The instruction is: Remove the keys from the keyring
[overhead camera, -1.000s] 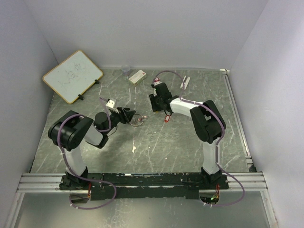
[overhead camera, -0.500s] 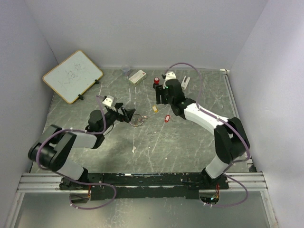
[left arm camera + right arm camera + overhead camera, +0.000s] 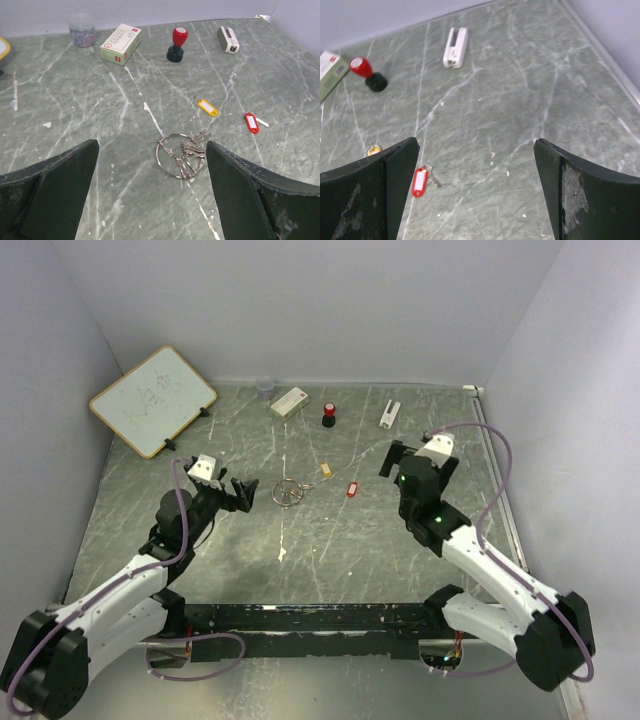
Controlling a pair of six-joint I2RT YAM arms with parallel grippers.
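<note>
The keyring [image 3: 288, 491] lies flat mid-table, a thin silver ring [image 3: 159, 152] with several small silver keys [image 3: 192, 149] bunched on its right side. A yellow-headed key [image 3: 326, 469] [image 3: 207, 107] and a red-headed key [image 3: 351, 489] [image 3: 251, 122] [image 3: 420, 181] lie loose on the table to the right of the ring. My left gripper [image 3: 243, 493] [image 3: 152, 144] is open, just left of the ring and not touching it. My right gripper [image 3: 418, 462] [image 3: 475, 141] is open and empty, to the right of the red key. Its left finger half hides the yellow key [image 3: 373, 149].
A whiteboard [image 3: 152, 400] leans at the back left. Along the back stand a clear cup [image 3: 264, 388], a small box [image 3: 289, 401], a red-topped black knob [image 3: 329, 415] and a white oblong object [image 3: 390, 413]. A metal rail [image 3: 497, 480] borders the right side.
Both arms have drawn back toward their bases and both grippers have opened wide. The left one has backed off the keyring. The right one has left the loose keys.
</note>
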